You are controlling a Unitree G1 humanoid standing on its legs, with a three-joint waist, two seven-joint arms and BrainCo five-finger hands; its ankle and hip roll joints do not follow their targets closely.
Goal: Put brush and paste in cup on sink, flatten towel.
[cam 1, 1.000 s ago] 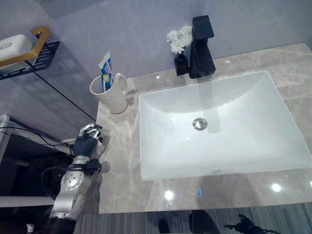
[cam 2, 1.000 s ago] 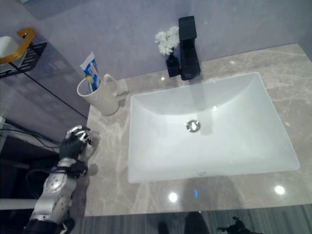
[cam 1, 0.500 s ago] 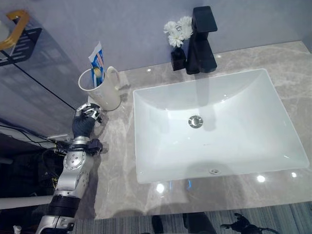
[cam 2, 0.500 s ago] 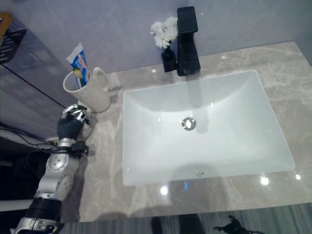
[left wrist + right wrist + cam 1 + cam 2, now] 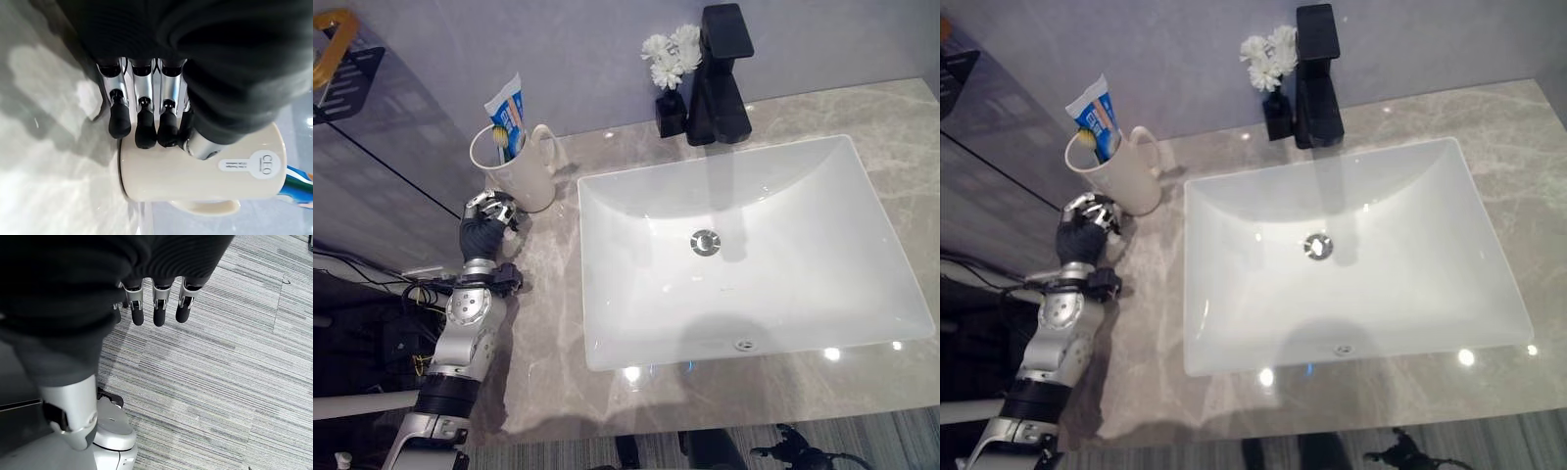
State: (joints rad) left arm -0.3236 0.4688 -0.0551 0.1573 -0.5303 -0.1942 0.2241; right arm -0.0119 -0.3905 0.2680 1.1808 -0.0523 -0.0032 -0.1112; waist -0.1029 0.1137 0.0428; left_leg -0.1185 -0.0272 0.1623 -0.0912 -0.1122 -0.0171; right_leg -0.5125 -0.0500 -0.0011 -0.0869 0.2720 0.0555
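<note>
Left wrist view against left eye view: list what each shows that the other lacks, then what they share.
The left wrist view alone shows, from close up, the dark fingertips at the cup's base and a round label on the cup's side.

The left eye view alone shows the white sink, the black tap, the white flowers in a small black vase, and the toothbrush in the cup.

Both show the cream cup, its handle, the toothpaste standing in it, the left hand and the marble counter.
</note>
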